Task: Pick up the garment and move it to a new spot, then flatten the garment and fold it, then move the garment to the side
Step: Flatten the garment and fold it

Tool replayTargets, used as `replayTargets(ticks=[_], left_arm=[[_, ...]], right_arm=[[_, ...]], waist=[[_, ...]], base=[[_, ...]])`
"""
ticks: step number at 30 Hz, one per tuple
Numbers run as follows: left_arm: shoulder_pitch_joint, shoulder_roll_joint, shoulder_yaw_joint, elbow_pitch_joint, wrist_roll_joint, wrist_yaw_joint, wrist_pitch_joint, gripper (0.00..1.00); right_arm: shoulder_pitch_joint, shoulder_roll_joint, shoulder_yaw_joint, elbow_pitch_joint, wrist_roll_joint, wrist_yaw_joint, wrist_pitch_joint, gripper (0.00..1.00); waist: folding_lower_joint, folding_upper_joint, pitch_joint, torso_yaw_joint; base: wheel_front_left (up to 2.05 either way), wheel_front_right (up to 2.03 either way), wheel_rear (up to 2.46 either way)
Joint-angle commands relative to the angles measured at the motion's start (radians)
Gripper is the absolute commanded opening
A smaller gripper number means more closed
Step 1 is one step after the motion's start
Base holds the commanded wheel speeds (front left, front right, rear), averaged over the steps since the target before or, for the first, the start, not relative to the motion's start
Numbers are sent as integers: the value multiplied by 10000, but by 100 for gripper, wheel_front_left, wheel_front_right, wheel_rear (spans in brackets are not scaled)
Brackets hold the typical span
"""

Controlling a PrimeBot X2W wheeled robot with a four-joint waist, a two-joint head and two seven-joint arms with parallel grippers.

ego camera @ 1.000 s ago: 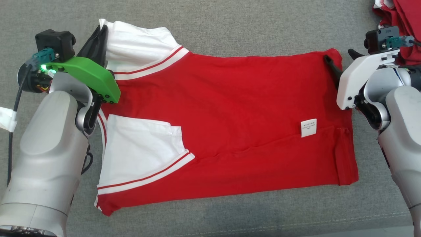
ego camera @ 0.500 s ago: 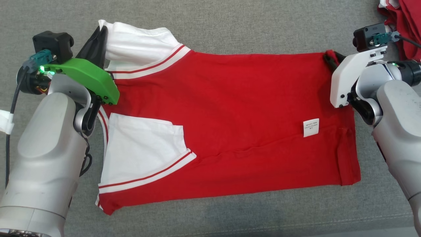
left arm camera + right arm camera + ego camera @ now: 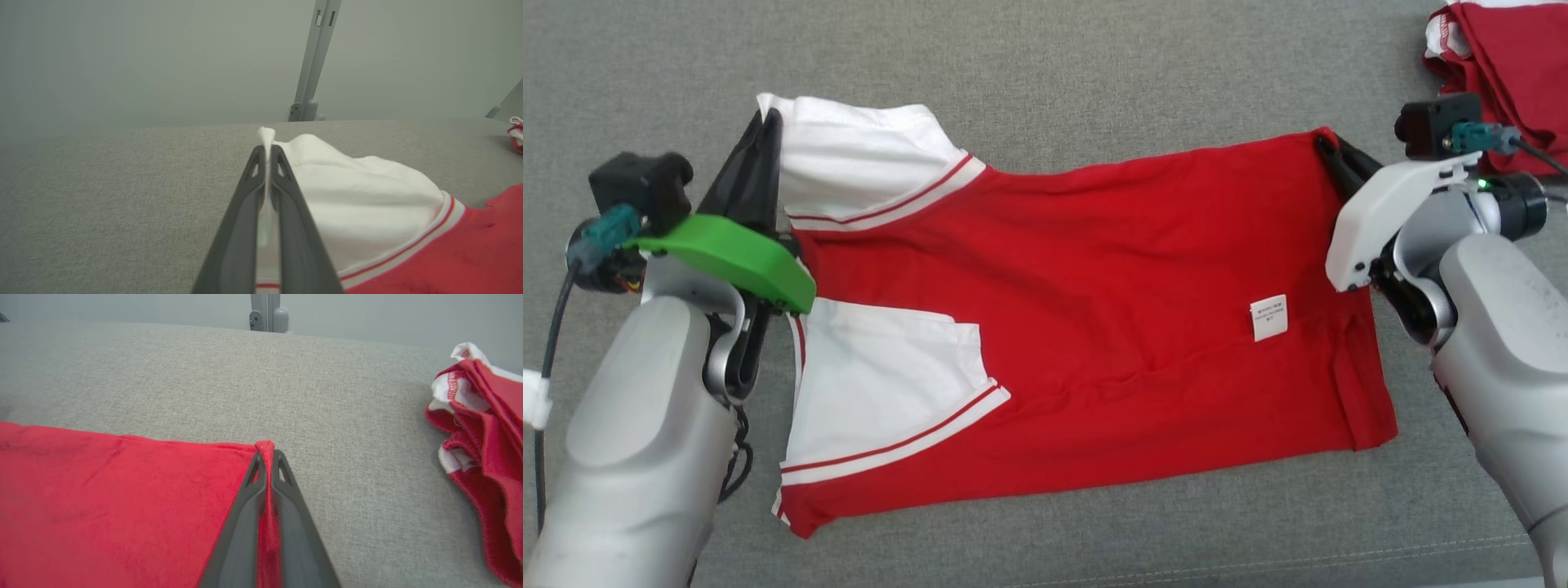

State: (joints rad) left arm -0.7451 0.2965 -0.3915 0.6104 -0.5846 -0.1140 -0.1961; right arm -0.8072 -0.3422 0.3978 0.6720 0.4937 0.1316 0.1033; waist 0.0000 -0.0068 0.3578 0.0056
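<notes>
The garment, a red shirt with white sleeves, is lying spread across the grey counter, collar end toward the robot's left and hem toward its right. Its near edge is resting flat on the counter, while the far edge is being held at both corners. The left pincer is clenching the tip of the far sleeve. In the left wrist view a sliver of white cloth is poking out between the closed fingers, and the sleeve is bulging up just beside them. The right pincer is grasping the far hem corner. In the right wrist view red cloth is sitting pinched between its fingers, with the corner peeking just past the tips.

Between the two pincers the far edge is running fairly taut, with soft creases slanting across the red body. The near sleeve is lying folded over the body, its red-striped cuff pointing toward the middle. A small white label is showing on the red cloth near the hem.

A green cover is sitting over the left wrist and a white cover over the right. A pile of other red and white cloth is sitting at the far right of the counter, apart from the garment. A grey post is standing beyond the counter's far edge.
</notes>
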Motion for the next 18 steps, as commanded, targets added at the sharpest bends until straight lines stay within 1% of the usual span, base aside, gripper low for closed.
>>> replayTargets(ticks=[1,6,10,12,13,18], left_arm=[[571,162,68,-436,-123,110,-125,0],[2336,430,254,-2240,-186,560,-345,0],[3987,537,421,-3756,-435,1107,-354,0],[4753,504,488,-4418,-582,1406,-348,0],[4753,504,488,-4418,-582,1406,-348,0],[6219,274,601,-5260,-987,1927,-324,0]], right_arm=[[483,-92,8,-294,196,-18,-282,0],[2032,-285,-286,-1399,541,-18,-911,0],[3350,-251,-771,-2360,549,-18,-1194,0],[3976,-187,-1095,-2787,446,-18,-1298,0],[3976,-187,-1095,-2787,446,-18,-1298,0],[5158,181,-1904,-3567,125,-18,-1183,0]], waist=[[0,68,-364,11],[0,68,-850,41],[0,68,-1174,6],[0,68,-1303,-4],[0,68,-1303,-4],[0,68,-1523,-34]], base=[[0,0,0],[0,0,0],[0,0,0],[0,0,0],[0,0,0],[0,0,0]])
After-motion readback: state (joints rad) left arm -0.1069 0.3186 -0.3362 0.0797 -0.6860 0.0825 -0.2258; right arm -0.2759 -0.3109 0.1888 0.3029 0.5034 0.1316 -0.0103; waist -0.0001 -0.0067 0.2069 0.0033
